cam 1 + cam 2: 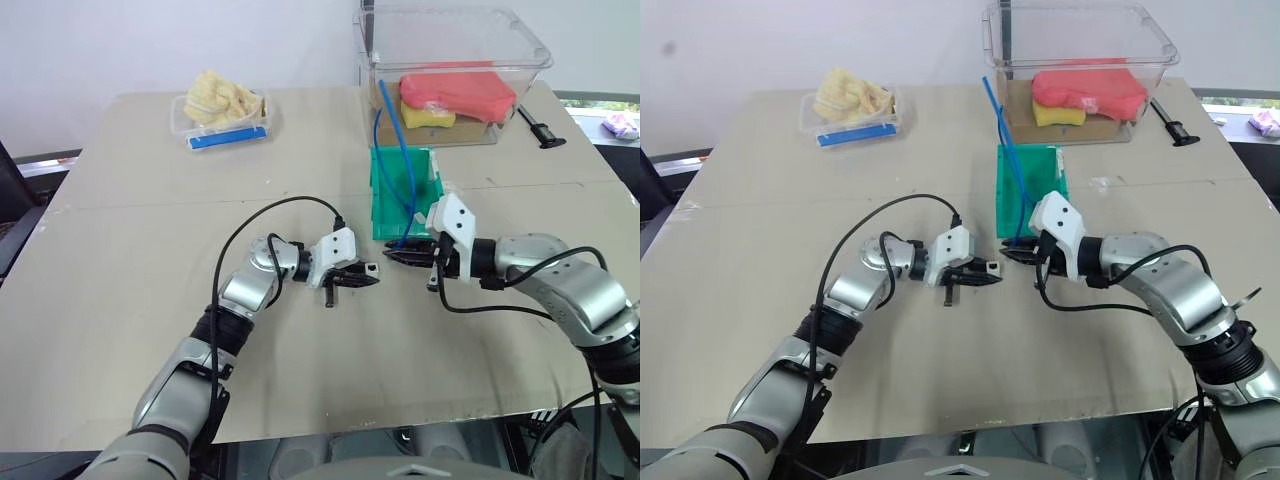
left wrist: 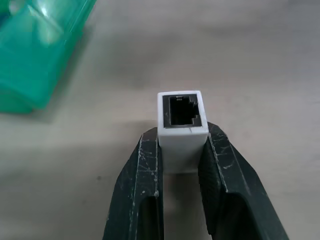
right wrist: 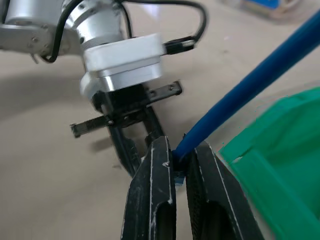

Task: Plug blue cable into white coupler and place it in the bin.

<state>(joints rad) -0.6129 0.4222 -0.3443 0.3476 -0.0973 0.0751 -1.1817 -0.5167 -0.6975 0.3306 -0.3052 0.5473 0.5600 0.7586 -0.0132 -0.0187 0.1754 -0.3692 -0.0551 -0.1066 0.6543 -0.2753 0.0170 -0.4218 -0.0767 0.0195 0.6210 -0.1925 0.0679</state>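
Head views: left gripper (image 1: pixel 985 270) clamped white coupler (image 1: pixel 993 267) above table (image 1: pixel 120 330), facing right gripper (image 1: pixel 1018 253), which pinched blue cable (image 1: pixel 396 140) near its end. Cable rose over bin (image 1: pixel 386 205).
Left wrist: coupler between fingers (image 2: pixel 137 185), dark socket facing out.
Right wrist: cable gripped between fingers (image 3: pixel 159 185); bin just beside.

Your table (image 1: pixel 150 330) is a pale board surface. Beyond the right gripper (image 1: pixel 392 257) sits the green bin (image 1: pixel 392 205), with the clear tub (image 1: pixel 450 60) farther behind it. Far beyond the left gripper (image 1: pixel 372 276) rests a clear tray (image 1: pixel 222 115).
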